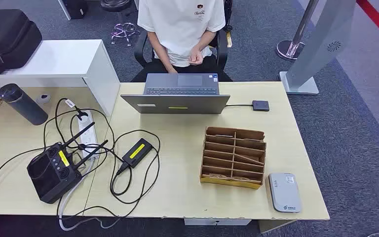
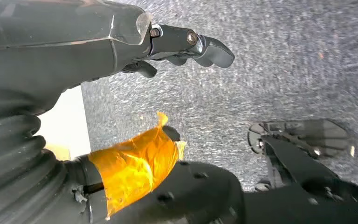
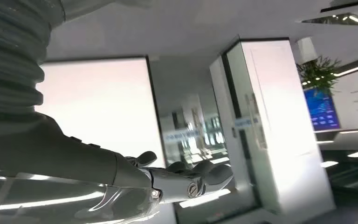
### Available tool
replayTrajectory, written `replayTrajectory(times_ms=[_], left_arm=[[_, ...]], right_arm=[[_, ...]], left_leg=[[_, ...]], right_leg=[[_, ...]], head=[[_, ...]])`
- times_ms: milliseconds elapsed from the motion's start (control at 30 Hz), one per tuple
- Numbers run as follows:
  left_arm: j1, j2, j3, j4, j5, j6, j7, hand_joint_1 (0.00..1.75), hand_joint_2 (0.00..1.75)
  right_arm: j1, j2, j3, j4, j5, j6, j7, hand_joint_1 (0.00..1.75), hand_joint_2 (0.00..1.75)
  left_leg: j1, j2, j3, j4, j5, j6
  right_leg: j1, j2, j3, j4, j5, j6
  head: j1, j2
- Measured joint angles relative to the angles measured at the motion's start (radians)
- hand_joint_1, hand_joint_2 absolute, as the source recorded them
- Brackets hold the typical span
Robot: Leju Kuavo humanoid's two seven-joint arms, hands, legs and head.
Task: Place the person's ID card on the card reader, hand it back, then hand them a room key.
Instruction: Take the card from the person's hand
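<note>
A grey-white card reader [image 1: 284, 192] lies flat at the near right corner of the wooden table [image 1: 177, 197]. Just to its left stands a slotted cardboard box [image 1: 233, 157]; I cannot tell what its slots hold. A person in a white shirt [image 1: 181, 24] sits behind the table, hands [image 1: 195, 58] together at the lap, and I cannot make out a card in them. My left hand [image 2: 186, 44] hangs over grey carpet, fingers loose, holding nothing. My right hand [image 3: 182, 179] holds nothing either, its fingers apart against a bright room.
An open laptop [image 1: 182, 94] faces the person at the far middle, wired to a small black box [image 1: 260, 105]. On the left lie a black remote controller [image 1: 54, 170], a power strip [image 1: 86, 133], a black adapter [image 1: 137, 152], tangled cables and a dark flask [image 1: 22, 103].
</note>
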Motion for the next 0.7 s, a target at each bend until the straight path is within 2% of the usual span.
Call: replayTrajectory(times_ms=[200, 400, 700], left_arm=[[-0.011, -0.004, -0.012, 0.0, -0.014, 0.0, 0.0, 0.0, 1.75], [-0.012, -0.007, -0.034, 0.0, -0.034, 0.0, 0.0, 0.0, 1.75], [-0.012, -0.017, -0.042, 0.0, -0.019, 0.0, 0.0, 0.0, 1.75]], right_arm=[[0.002, 0.097, 0.187, -0.006, 0.042, -0.056, 0.034, 0.0, 1.75], [0.05, 0.23, 0.377, -0.02, 0.057, -0.106, 0.066, 0.0, 1.75], [0.107, 0.397, 0.52, 0.007, 0.084, -0.176, 0.072, 0.0, 1.75]], left_leg=[[0.002, 0.006, 0.003, 0.0, 0.0, -0.002], [0.003, 0.006, 0.003, 0.0, 0.001, -0.003], [0.002, 0.005, 0.002, 0.0, 0.0, -0.003]], right_leg=[[0.002, 0.006, 0.0, 0.0, 0.001, -0.002], [0.003, 0.006, 0.0, 0.0, 0.002, -0.003], [0.003, 0.005, -0.001, 0.0, 0.002, -0.003]], head=[[0.0, 0.0], [0.0, 0.0], [0.0, 0.0]])
